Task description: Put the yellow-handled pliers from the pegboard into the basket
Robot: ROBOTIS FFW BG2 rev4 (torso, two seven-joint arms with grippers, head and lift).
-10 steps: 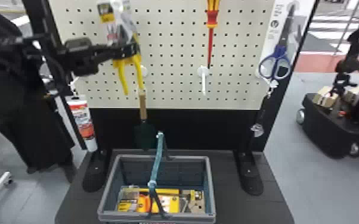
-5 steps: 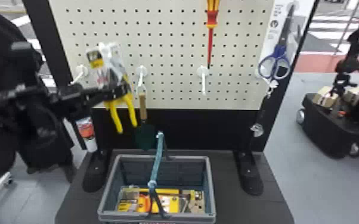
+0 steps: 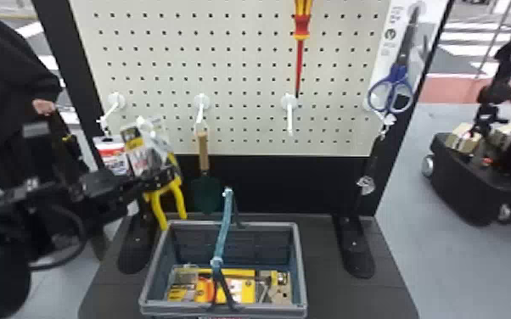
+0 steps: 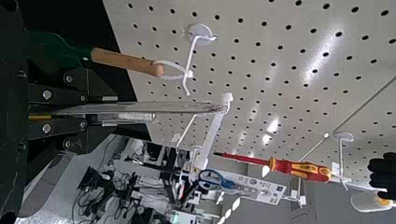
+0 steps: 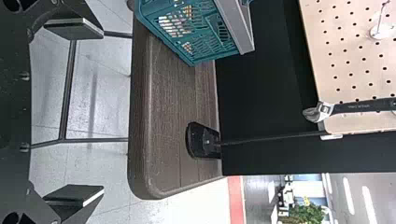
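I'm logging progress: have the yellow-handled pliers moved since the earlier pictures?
Yes, downward: in the head view, the yellow-handled pliers had their handles in front of the pegboard; now those show below its lower edge.

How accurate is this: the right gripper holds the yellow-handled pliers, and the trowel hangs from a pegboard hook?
Not quite: the left gripper holds the pliers, as the head view shows. The trowel does hang from a pegboard hook.

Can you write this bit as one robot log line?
left gripper: holding yellow-handled pliers | pliers: near far-left corner of basket, not inside | right gripper: open, empty
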